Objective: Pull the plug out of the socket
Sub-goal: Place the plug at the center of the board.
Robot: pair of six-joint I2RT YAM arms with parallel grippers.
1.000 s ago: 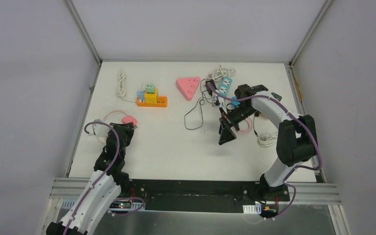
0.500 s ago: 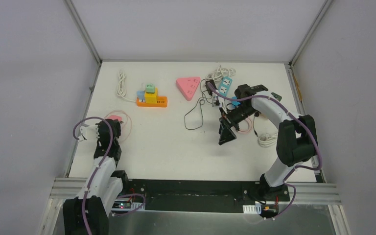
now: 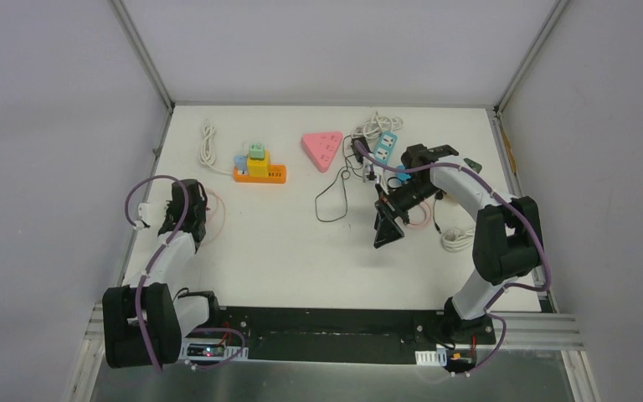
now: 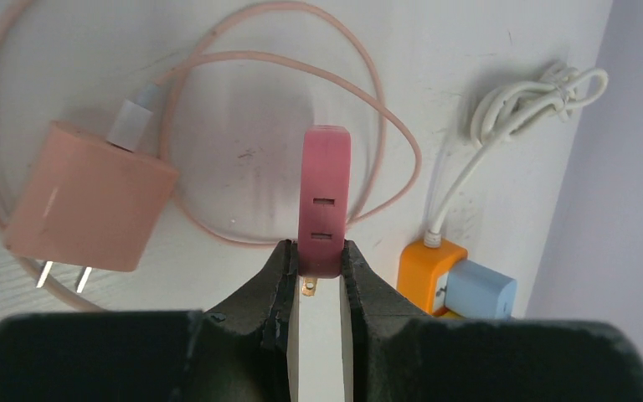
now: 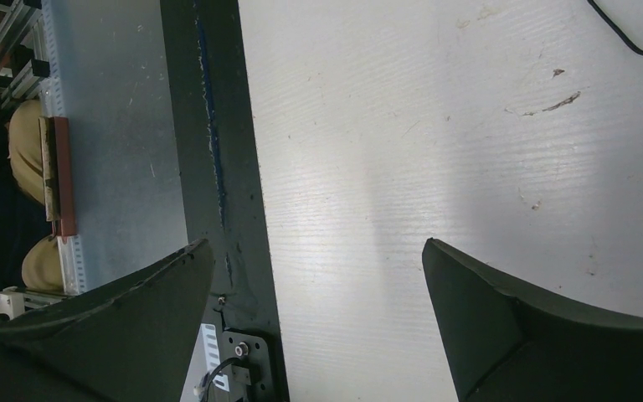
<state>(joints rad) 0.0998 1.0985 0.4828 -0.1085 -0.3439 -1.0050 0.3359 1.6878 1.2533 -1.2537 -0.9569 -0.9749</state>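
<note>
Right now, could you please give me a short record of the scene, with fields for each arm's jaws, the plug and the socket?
left jaws: shut on the pink socket
pink socket: both slots visible and empty
pink plug: lying on the table, prongs bare, apart from the socket
right jaws: open, nothing between them, over bare table
task state: plug appears already out of the socket

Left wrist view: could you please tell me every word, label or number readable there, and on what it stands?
None can be read. The pink rectangular plastic socket block shows only two slots; the pale pink square plastic plug and the orange plastic power strip carry no visible print.
</note>
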